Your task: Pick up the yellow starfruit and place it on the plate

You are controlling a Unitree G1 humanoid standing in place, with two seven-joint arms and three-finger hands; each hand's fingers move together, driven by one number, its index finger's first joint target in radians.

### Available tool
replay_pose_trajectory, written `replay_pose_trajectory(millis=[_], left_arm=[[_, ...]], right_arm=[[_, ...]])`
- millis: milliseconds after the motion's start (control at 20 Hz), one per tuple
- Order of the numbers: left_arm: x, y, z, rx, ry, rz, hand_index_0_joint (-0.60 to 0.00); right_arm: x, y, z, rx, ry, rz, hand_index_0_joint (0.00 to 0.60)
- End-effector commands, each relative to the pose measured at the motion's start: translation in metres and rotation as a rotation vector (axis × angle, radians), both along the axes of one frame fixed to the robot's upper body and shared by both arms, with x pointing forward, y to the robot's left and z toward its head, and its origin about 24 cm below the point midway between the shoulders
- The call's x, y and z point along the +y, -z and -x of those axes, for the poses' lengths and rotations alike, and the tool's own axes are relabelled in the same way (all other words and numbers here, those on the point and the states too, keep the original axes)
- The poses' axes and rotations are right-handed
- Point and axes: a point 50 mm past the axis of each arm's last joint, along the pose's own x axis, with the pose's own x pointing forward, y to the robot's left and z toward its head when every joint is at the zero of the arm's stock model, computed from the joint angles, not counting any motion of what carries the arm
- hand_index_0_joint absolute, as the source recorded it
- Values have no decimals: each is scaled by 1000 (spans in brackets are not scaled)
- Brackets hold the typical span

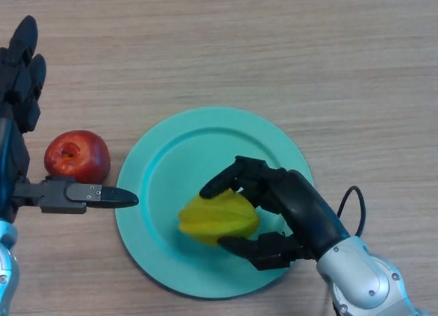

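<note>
The yellow starfruit (216, 218) lies on the teal plate (171, 159), in its lower middle. My right hand (291, 203) comes in from the lower right and is curled round the fruit's right side, fingers over its top and thumb under its lower edge. My left hand (24, 76) is at the far left edge with fingers straight, its thumb (96, 194) pointing right toward the plate's left rim. It holds nothing.
A red apple (77, 156) sits on the wooden table just left of the plate, between my left hand's fingers and thumb.
</note>
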Motion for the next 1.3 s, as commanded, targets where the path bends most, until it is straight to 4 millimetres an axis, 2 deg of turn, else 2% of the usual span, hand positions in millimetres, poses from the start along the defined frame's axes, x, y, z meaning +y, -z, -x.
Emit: replay_pose_trajectory(millis=[50, 350, 600, 800, 1000, 1300], left_arm=[[7, -31, 10, -193, -29, -40, 0], [6, -29, 11, -195, -28, -41, 0], [6, -31, 13, -201, -33, -65, 0], [4, -30, 10, -188, -20, -37, 0], [-2, -31, 7, -182, 31, -15, 0], [-9, -28, 1, -181, 48, -54, 0]], right_arm=[[1, -34, -3, -242, -28, -29, 0], [-15, -57, -10, -326, 42, -140, 0], [-48, -84, -9, -426, 52, -112, 0], [-80, -96, -1, -386, 93, -206, 0], [-100, -97, 12, -355, 90, -260, 0], [-112, -97, 17, -390, 121, -278, 0]])
